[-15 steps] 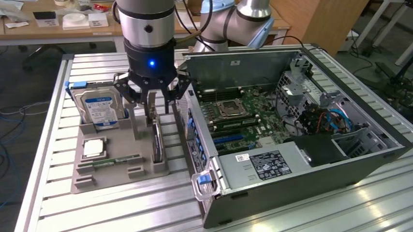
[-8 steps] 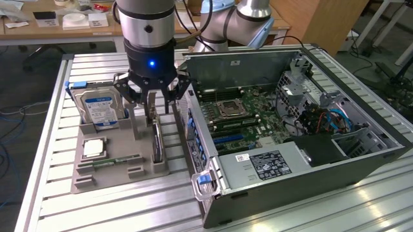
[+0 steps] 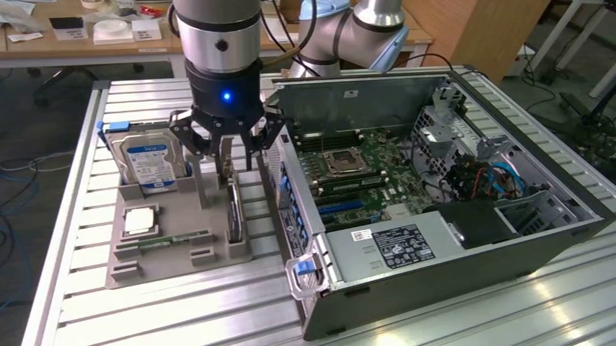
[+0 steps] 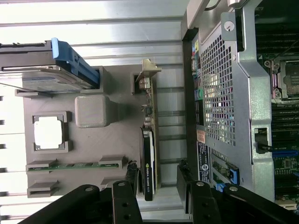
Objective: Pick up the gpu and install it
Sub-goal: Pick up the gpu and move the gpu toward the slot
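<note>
Pick-up step: my gripper hung over the gpu, jaws apart, straddling it, nothing gripped. Closing needed centring on its thin edge, imo.

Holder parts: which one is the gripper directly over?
The gpu, the black card standing on edge beside the computer case; hard drive, processor and memory stick sit aside.

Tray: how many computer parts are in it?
4: hard drive standing at the far end, chip in the middle, memory stick nearer, gpu upright beside the case. None seem hidden.
</note>
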`<state>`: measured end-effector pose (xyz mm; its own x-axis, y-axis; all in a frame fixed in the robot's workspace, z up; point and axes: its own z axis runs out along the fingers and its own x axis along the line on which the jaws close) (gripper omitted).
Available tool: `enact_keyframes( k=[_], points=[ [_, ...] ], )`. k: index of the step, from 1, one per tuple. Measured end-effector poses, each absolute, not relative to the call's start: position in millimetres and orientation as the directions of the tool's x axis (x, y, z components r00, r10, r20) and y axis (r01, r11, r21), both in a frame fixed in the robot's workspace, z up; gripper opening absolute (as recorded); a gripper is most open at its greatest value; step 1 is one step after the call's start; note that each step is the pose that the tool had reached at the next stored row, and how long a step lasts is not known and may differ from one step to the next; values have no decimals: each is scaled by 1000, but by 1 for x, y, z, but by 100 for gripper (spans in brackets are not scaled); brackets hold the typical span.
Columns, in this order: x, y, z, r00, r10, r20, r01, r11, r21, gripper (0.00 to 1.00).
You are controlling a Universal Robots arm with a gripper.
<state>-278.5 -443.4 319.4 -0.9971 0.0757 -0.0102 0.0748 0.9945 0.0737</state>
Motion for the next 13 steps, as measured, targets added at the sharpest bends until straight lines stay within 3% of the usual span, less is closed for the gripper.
enact_keyframes(
  k=[13],
  points=[
    [-279, -443, 308, -997, 76, -10, 75, 994, 74, 47]
  ],
)
